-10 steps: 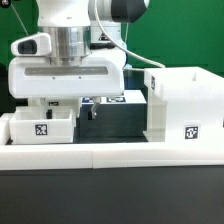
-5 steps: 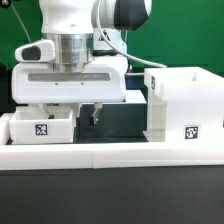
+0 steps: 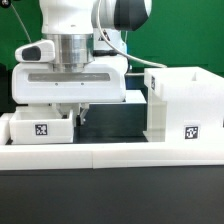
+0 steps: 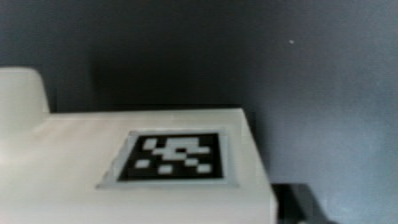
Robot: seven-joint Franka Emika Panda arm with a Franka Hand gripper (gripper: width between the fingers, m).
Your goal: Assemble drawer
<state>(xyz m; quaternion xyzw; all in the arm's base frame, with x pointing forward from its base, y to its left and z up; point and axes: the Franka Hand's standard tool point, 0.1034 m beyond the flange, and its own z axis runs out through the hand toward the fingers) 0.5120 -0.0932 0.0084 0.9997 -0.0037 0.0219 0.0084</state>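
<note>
**A:** Gripper (image 3: 80, 117) has lowered slightly and is now astride the small drawer box's right wall. Jaws? Partly open, and closing.

**B:** Looks like the grab step to me. Next it'd need to finish pinching the box wall, then head for the open case (image 3: 185, 95) on the right.

Black-and-white tag (image 4: 178, 158) on white surface (image 4: 63, 150), dark table (image 4: 267, 50) beyond
</note>
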